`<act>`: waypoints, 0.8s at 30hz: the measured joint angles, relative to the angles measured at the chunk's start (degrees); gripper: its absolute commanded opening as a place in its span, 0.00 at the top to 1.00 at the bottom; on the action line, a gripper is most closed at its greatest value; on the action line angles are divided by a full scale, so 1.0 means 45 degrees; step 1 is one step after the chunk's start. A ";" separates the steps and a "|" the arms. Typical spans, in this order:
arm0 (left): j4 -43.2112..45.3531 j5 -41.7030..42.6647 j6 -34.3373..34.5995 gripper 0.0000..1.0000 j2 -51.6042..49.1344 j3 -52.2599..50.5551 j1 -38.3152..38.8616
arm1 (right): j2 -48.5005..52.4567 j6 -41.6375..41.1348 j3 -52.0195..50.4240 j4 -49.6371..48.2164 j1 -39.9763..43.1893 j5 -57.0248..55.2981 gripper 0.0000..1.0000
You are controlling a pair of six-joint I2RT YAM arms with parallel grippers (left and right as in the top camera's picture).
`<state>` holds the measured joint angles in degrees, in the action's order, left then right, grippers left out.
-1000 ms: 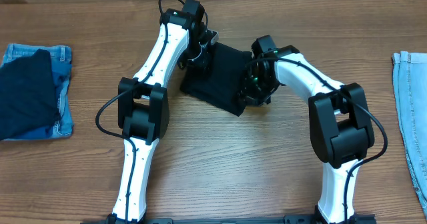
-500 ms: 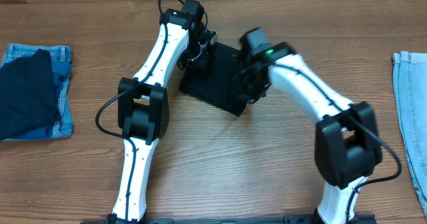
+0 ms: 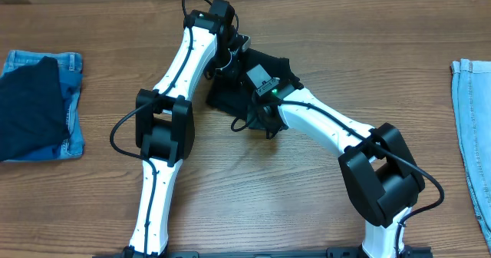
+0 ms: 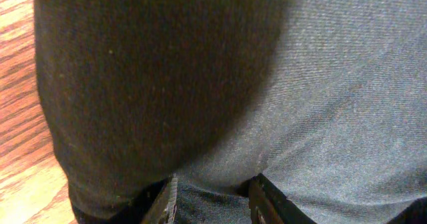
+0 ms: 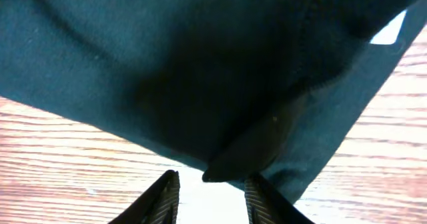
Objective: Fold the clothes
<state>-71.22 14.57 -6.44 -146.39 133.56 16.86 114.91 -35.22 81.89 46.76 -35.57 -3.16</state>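
Note:
The clothes, a black garment, lie bunched at the middle back of the wooden table. My left gripper is at the garment's far left edge. In the left wrist view grey-black fabric fills the frame, and my left gripper is part open at a bulge of it. My right gripper reaches across the garment to its front middle. In the right wrist view the dark cloth lies beneath my right gripper, with a dark fold at the fingertips. A white label shows at the top right.
A dark navy garment lies on folded light blue denim at the table's left edge. More light blue denim lies along the right edge. The right arm's white links cross the garment's right half.
The right arm has turned and moved slightly at the garment's front. The garment's right side now looks rumpled under the arm. The left arm has stayed put.

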 measured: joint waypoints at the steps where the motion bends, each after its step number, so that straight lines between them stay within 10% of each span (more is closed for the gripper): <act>1: -0.0005 0.0000 0.0000 0.61 0.0000 0.0000 0.0000 | 0.0000 -0.0049 0.0000 -0.0019 0.0000 -0.0068 0.79; 3: -0.0005 0.0000 0.0000 0.61 0.0000 0.0000 0.0000 | 0.0024 -0.0112 -0.0010 -0.0015 0.0005 -0.0194 0.96; 24: -0.0141 -0.0005 0.0000 0.61 0.0000 0.0000 -0.0024 | 0.0228 -0.0301 -0.0049 0.2040 0.2317 -0.1525 0.80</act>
<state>-71.85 14.55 -6.44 -146.39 133.56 16.75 115.94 -36.58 81.67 55.94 -25.15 -10.02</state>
